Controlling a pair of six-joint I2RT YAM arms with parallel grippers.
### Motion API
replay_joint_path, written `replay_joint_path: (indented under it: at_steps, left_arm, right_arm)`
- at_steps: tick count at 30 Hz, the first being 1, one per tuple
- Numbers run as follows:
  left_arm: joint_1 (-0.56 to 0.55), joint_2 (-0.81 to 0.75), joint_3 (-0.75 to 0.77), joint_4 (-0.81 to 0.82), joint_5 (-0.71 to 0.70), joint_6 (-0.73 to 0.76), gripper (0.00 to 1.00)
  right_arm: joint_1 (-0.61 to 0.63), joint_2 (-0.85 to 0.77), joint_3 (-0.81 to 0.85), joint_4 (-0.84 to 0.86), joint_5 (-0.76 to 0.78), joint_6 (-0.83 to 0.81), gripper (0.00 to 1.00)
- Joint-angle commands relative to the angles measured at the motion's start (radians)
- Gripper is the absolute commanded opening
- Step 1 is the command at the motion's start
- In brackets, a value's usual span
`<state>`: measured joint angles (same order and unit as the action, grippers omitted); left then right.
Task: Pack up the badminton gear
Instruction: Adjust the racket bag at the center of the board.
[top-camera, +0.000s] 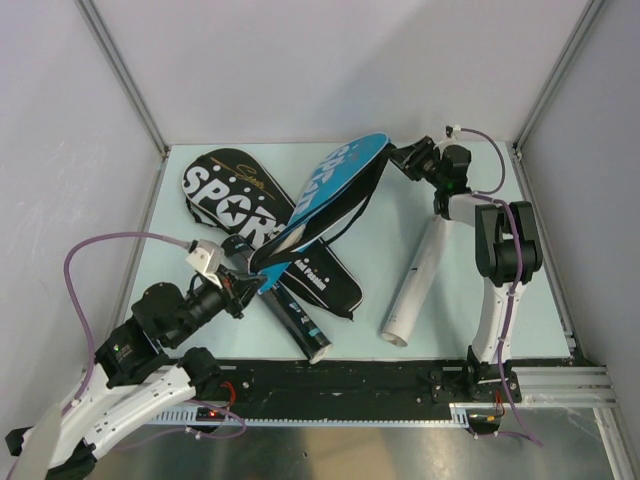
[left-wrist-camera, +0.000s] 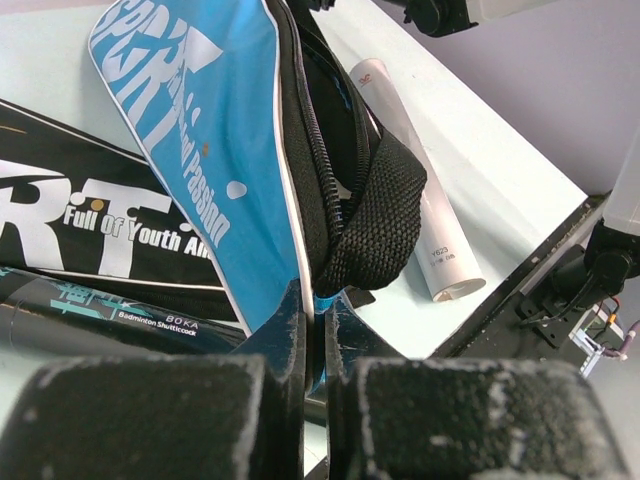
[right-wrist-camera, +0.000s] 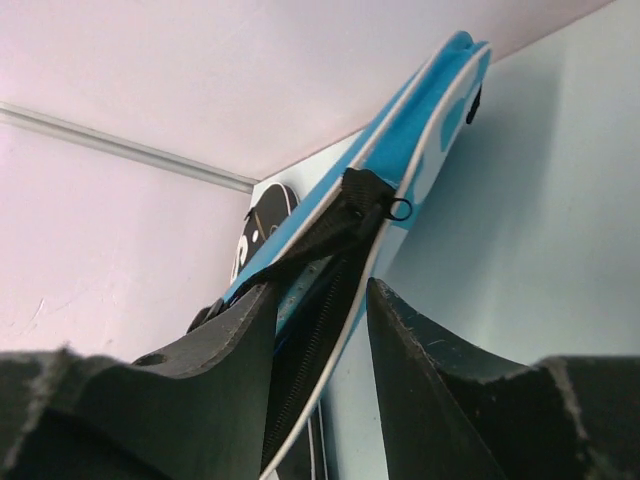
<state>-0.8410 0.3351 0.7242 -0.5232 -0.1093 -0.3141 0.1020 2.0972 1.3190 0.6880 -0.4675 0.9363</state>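
A blue "SPORT" cover (top-camera: 330, 195) is held up off the table, slanting across a black "SPORT" cover (top-camera: 235, 200) that lies flat. My left gripper (top-camera: 246, 279) is shut on the blue cover's narrow lower end; in the left wrist view (left-wrist-camera: 318, 330) its white-piped edge is pinched between the jaws. The blue cover (left-wrist-camera: 190, 150) is unzipped, with a black strap (left-wrist-camera: 375, 215) hanging out. My right gripper (top-camera: 404, 160) is open at the wide end; in the right wrist view (right-wrist-camera: 320, 300) the cover's zipper edge (right-wrist-camera: 330, 310) runs between the jaws. Rackets and shuttlecock are out of view.
A black shuttlecock tube (top-camera: 296, 318) lies near the front under the blue cover's lower end. A white tube (top-camera: 418, 280) lies at the right beside the right arm. The table (top-camera: 360, 330) is light blue, with walls on three sides and a black rail (top-camera: 400, 378) along the front.
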Motion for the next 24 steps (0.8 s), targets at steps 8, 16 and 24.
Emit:
replay_joint_path:
  at_steps: [8,16,24]
  left_arm:
    - [0.006,0.0,0.042,0.073,0.062,-0.031,0.0]
    - [0.005,-0.022,0.047,0.058,0.059,-0.034,0.0]
    - [0.005,-0.017,0.06,0.058,0.098,-0.021,0.0]
  right_arm:
    - [0.009,0.021,0.151,0.004,0.004,-0.042,0.48]
    - [-0.017,0.055,0.218,-0.093,-0.034,-0.184,0.48]
    - [-0.025,0.118,0.402,-0.279,-0.086,-0.384,0.49]
